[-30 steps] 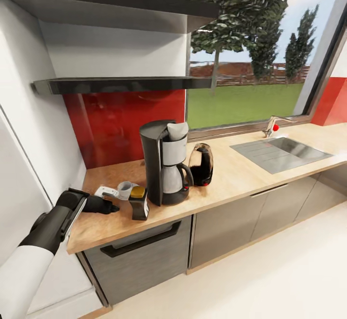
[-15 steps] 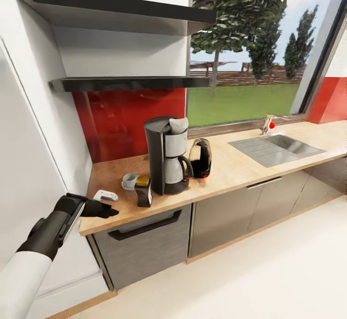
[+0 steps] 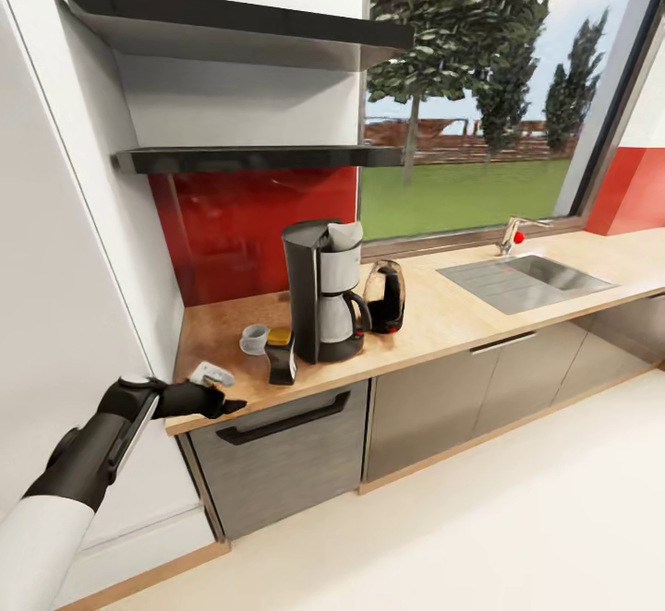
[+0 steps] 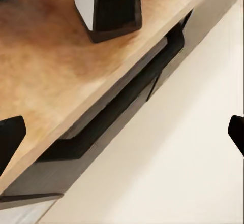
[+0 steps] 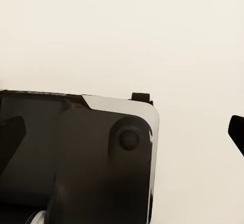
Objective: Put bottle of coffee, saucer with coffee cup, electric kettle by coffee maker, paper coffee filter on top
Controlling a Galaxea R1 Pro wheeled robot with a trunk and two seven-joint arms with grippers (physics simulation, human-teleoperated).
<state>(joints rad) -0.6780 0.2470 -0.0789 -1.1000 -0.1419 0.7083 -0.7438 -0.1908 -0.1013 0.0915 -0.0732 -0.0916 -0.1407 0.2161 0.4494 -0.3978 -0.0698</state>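
One end effector, the left [image 3: 226,402], hangs at the worktop's [image 3: 434,320] front edge near its left corner, fingers spread wide and empty. Farther in, the bottle of coffee [image 3: 281,356] stands touching the coffee maker's [image 3: 323,292] left side, the coffee cup [image 3: 254,338] on its saucer just behind. The paper coffee filter [image 3: 345,236] tops the machine; the electric kettle [image 3: 385,296] sits at its right. The right end effector [image 5: 122,127] is also open, over pale floor.
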